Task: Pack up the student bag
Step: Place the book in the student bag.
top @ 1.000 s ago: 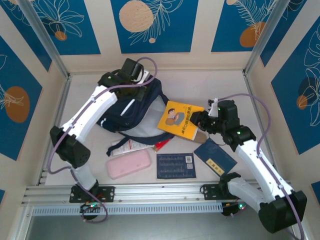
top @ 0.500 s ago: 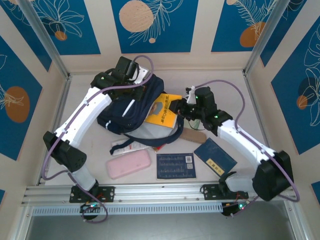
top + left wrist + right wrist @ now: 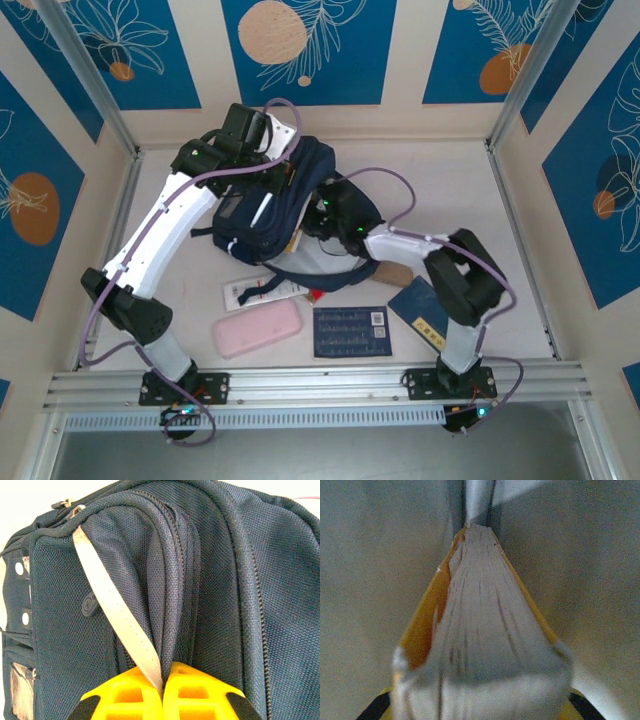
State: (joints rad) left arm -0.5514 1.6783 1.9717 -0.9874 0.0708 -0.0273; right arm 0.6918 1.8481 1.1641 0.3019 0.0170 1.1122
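The student bag lies left of centre toward the back of the bench, with bare surface to its right, while a pink case and a dark booklet crowd the near side. The left gripper is pinched together on the bag's pale strap. The right gripper, inside the bag's mouth, is clamped on a yellow book wedged between walls of grey lining, its cover hidden.

Nothing is legible on the student bag or dark card.
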